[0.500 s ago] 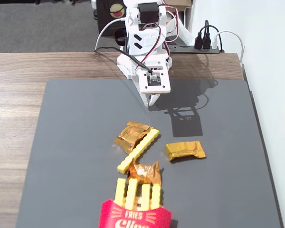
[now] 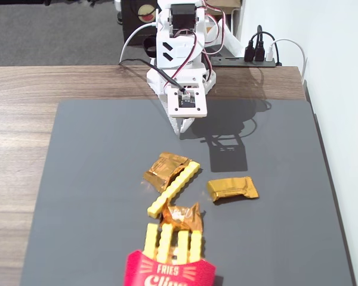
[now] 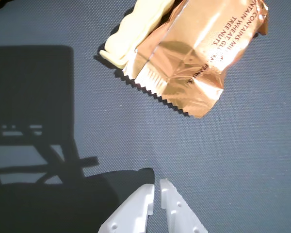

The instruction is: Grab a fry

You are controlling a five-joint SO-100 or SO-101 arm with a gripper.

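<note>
Fixed view shows one loose crinkle-cut fry lying diagonally on the grey mat, its upper end beside a gold wrapper and its lower end near a second, crumpled one; a third wrapper lies apart to the right. Four more fries stand in a red carton at the near edge. The white gripper hangs above the mat beyond the fry; in the wrist view its fingertips are nearly together, holding nothing.
</note>
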